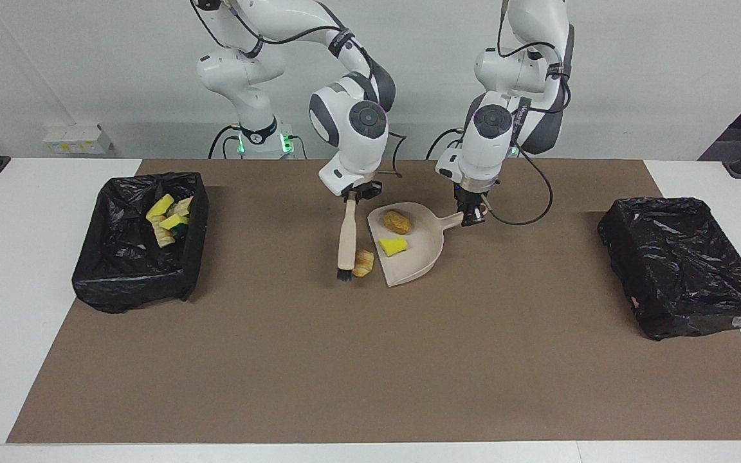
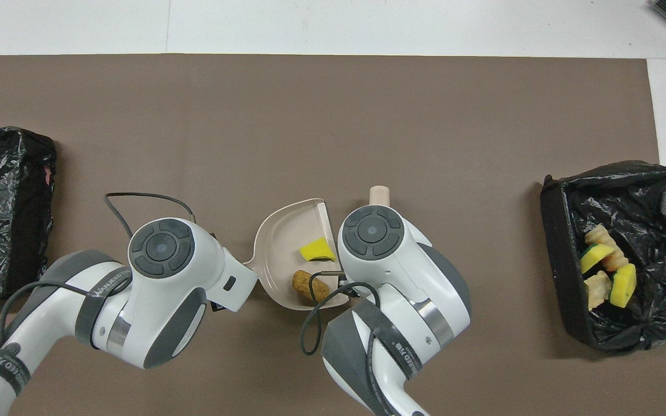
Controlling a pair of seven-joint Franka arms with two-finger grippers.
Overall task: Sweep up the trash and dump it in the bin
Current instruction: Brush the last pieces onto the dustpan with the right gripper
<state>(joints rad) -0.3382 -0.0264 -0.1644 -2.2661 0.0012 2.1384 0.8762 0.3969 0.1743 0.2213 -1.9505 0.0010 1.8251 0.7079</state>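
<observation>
My left gripper [image 1: 471,217] is shut on the handle of the beige dustpan [image 1: 419,257], which rests on the mat. In the pan lie two pieces of trash: a brown pastry [image 1: 397,222] and a yellow sponge wedge [image 1: 393,245]. They also show from overhead as the pastry [image 2: 309,284] and the sponge [image 2: 315,249]. My right gripper [image 1: 359,191] is shut on the brush [image 1: 347,235], bristles just above the mat. A striped pastry [image 1: 364,262] lies on the mat between the bristles and the pan's lip; the right arm hides it from overhead.
A black-lined bin [image 1: 97,276] at the right arm's end of the table holds several sponge and pastry pieces [image 1: 168,222]. A second black-lined bin [image 1: 682,267] sits at the left arm's end. The brown mat [image 1: 370,360] covers most of the table.
</observation>
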